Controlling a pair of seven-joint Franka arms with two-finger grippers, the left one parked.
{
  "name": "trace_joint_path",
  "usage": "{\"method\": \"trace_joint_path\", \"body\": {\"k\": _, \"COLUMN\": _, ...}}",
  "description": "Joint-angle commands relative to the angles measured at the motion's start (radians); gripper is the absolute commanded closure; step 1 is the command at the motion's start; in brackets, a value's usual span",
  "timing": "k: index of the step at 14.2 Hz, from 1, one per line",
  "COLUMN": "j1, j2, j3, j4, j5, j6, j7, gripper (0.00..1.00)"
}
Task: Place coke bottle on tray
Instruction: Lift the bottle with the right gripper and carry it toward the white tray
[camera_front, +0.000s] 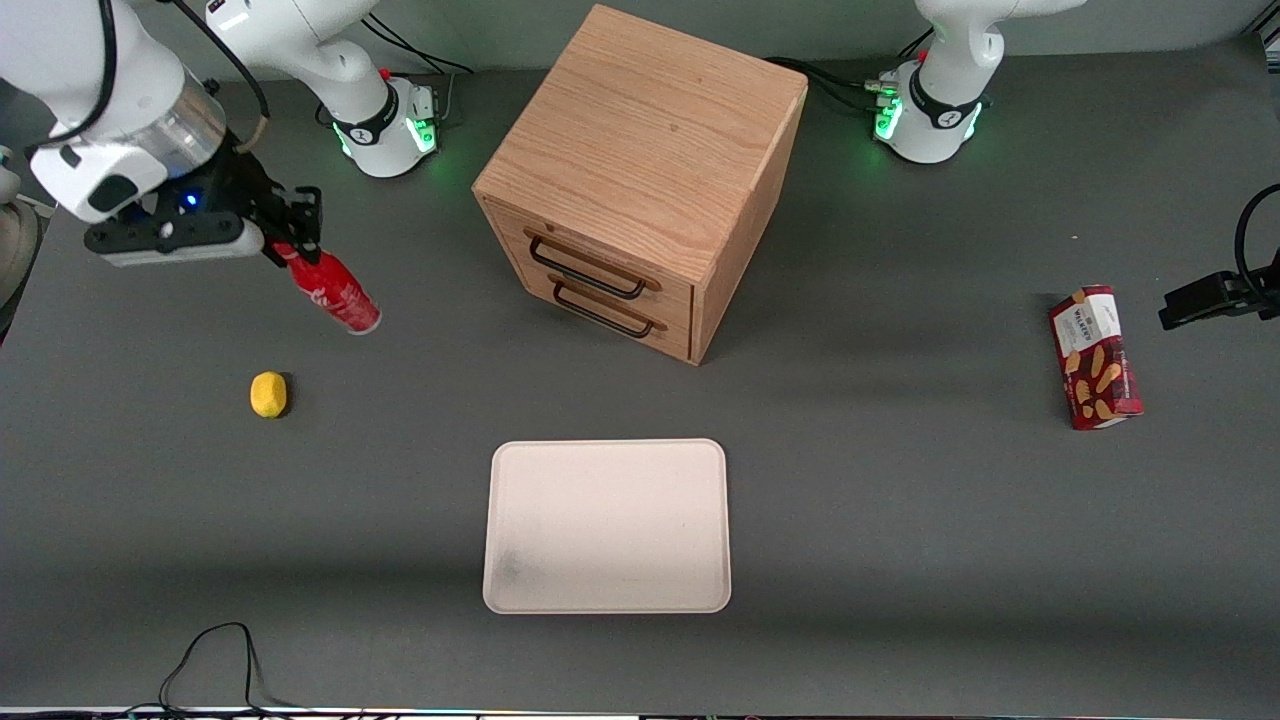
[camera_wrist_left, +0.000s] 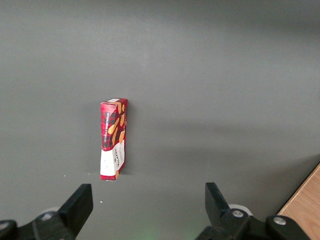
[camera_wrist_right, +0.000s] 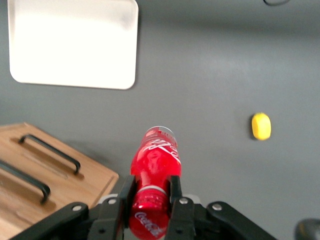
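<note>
My right gripper (camera_front: 290, 240) is shut on the neck of the coke bottle (camera_front: 335, 290), a glossy red bottle with white lettering. It holds the bottle upright in the air above the table, toward the working arm's end. In the right wrist view the fingers (camera_wrist_right: 125, 195) clamp the bottle (camera_wrist_right: 155, 165) just below its red cap. The cream-white tray (camera_front: 607, 525) lies flat, nearer to the front camera than the wooden drawer cabinet, and nothing is on it. The tray also shows in the right wrist view (camera_wrist_right: 75, 42).
A wooden two-drawer cabinet (camera_front: 640, 170) stands mid-table, its black handles (camera_front: 590, 280) facing the tray. A yellow lemon (camera_front: 268, 394) lies on the table below the held bottle, nearer the front camera. A red biscuit box (camera_front: 1095, 357) lies toward the parked arm's end.
</note>
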Motion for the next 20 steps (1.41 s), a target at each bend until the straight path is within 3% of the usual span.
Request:
{"method": "trace_joint_path", "body": {"k": 1, "j1": -0.023, "j2": 0.217, "j3": -0.008, "j4": 0.261, "j5": 0.086, "j6": -0.036, "j7": -0.034, "gripper": 1.0}}
{"method": "trace_joint_path", "body": {"k": 10, "j1": -0.097, "j2": 0.695, "j3": 0.014, "j4": 0.879, "j5": 0.166, "j6": -0.099, "j7": -0.018, "gripper": 1.0}}
{"method": "trace_joint_path", "body": {"k": 20, "j1": -0.103, "j2": 0.803, "j3": 0.047, "j4": 0.889, "j5": 0.166, "j6": 0.013, "j7": -0.021, "gripper": 1.0}}
